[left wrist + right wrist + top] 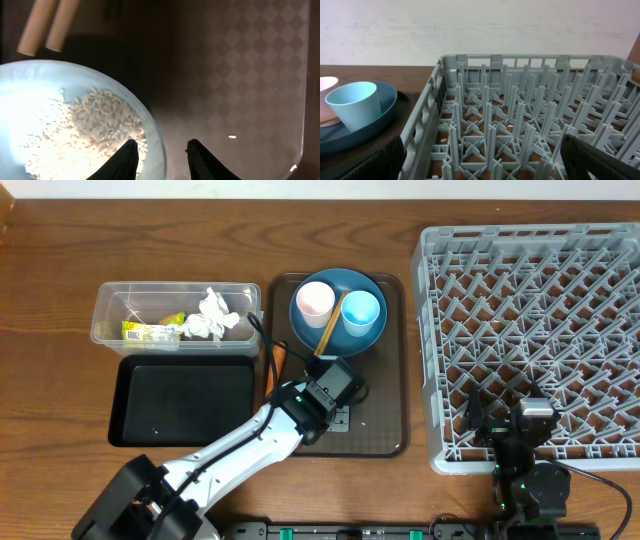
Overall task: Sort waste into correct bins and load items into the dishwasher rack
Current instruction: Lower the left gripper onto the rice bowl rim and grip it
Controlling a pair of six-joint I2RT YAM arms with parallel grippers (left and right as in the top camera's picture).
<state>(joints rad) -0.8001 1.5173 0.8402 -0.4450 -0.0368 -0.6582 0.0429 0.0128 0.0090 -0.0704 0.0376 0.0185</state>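
My left gripper [161,159] sits low over the brown tray [380,415], its jaws partly closed astride the rim of the bowl [45,100], one finger inside by the rice [95,127] and one outside. A dark gap shows beside the outer finger, so I cannot tell whether the pinch is firm. My worry is the lift. Held by one edge, the bowl may sag or slip, and the grains would scatter over the tray, where one stray grain [232,136] lies already. The chopsticks [42,25] end close beyond the bowl, so a careless swing could knock them off the plate [345,280] or nudge the pink cup [315,300]. The path to the black tray [185,400] passes over the carrot [270,365]; tipping early would drop rice on the table. My right gripper [487,157] hangs fully spread over the rack [425,330], holding nothing.
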